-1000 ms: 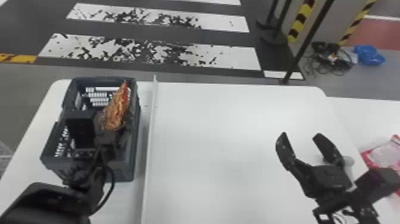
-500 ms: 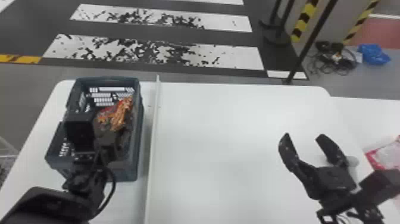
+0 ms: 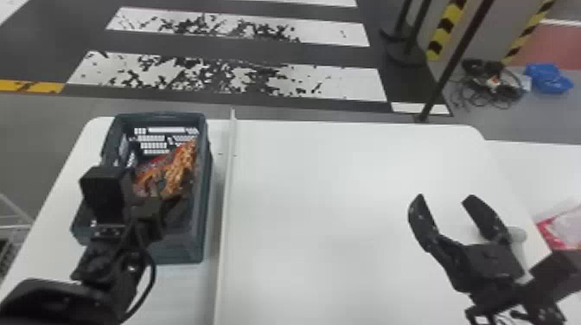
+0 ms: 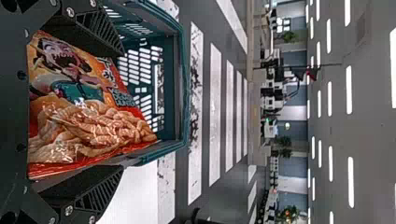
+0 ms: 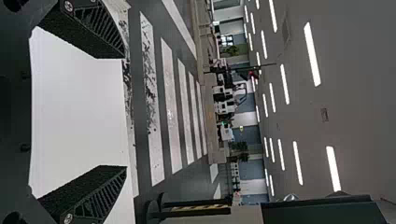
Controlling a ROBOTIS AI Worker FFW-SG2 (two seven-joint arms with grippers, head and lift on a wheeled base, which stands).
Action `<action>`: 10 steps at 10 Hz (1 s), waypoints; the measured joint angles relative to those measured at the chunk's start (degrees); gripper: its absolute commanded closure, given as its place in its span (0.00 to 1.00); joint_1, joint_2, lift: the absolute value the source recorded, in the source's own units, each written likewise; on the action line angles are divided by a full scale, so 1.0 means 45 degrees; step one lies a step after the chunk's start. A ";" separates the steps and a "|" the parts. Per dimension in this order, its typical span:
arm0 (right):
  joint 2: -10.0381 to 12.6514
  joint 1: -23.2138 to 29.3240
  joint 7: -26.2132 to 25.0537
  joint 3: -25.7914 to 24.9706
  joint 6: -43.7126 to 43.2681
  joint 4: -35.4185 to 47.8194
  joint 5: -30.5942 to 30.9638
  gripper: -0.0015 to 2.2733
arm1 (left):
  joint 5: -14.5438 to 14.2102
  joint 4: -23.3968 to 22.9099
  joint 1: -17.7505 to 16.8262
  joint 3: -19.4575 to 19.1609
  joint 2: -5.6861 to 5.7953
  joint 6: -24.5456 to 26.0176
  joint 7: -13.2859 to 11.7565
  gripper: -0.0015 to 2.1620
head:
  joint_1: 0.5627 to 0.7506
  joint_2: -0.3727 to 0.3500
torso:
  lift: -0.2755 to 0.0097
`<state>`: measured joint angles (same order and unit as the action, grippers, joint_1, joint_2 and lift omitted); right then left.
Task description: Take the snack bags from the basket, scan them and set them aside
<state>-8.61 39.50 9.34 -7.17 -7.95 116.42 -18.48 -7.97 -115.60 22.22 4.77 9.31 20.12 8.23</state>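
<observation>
Red-orange snack bag (image 4: 93, 121) inside the dark basket (image 3: 181, 250), between the spread fingers of the left gripper (image 3: 149, 209) — right gripper (image 3: 445, 198), also spread, over a white table (image 3: 324, 194).

Head view, my count: one basket (image 3: 207, 190), one snack bag (image 3: 179, 166) in it. I have two end effectors out, one left (image 3: 147, 211), one right (image 3: 445, 197). Wrist views: two fingers (image 4: 88, 186) on the left one, two fingers (image 5: 93, 186) on the right. One counter (image 3: 346, 186) under the basket, one pale divider strip (image 3: 225, 207) along it, one more white surface (image 3: 544, 168) to the right. One red-and-white item (image 3: 566, 229) at the right edge. Floor beyond: one tangle of cables (image 3: 493, 82), one blue bundle (image 3: 548, 78), three yellow-and-black striped bands (image 3: 447, 30).
</observation>
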 measured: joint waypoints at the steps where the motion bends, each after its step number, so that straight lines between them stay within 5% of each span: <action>1: 0.0003 0.0009 0.0032 -0.0008 0.0002 0.0001 -0.0027 0.04 | -0.0030 -0.0815 0.0378 -0.0627 0.0007 0.0948 -0.0908 0.06 | 0.70 0.43 | 0.70; 3: 0.0005 0.0012 0.0117 -0.0036 0.0049 -0.0005 -0.0066 0.04 | -0.0049 -0.1580 0.0618 -0.2394 0.0114 0.2865 -0.2957 0.06 | 0.70 0.50 | 0.70; 5: 0.0067 0.0000 0.0362 -0.0020 0.0140 -0.0008 -0.0067 0.04 | 0.0159 -0.1692 0.0090 -0.3724 0.0665 0.4145 -0.4843 0.06 | 0.70 0.59 | 0.70; 7: 0.0130 -0.0008 0.0464 -0.0009 0.0156 0.0021 -0.0054 0.04 | 0.0144 -0.1640 -0.0721 -0.4165 0.1336 0.4715 -0.5832 0.06 | 0.70 0.63 | 0.70; 9: 0.0148 -0.0022 0.0465 -0.0058 0.0185 0.0030 -0.0048 0.04 | 0.0021 -0.1528 -0.1438 -0.4238 0.1460 0.5474 -0.6670 0.06 | 0.70 0.62 | 0.70; 10: 0.0169 -0.0016 0.0465 -0.0096 0.0220 0.0030 -0.0051 0.04 | 0.0029 -0.1522 -0.1817 -0.4170 0.1463 0.6130 -0.7624 0.06 | 0.70 0.59 | 0.70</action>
<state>-7.85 39.42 11.43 -7.60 -6.96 116.55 -18.71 -7.84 -122.45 14.04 -14.00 15.90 47.71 -26.08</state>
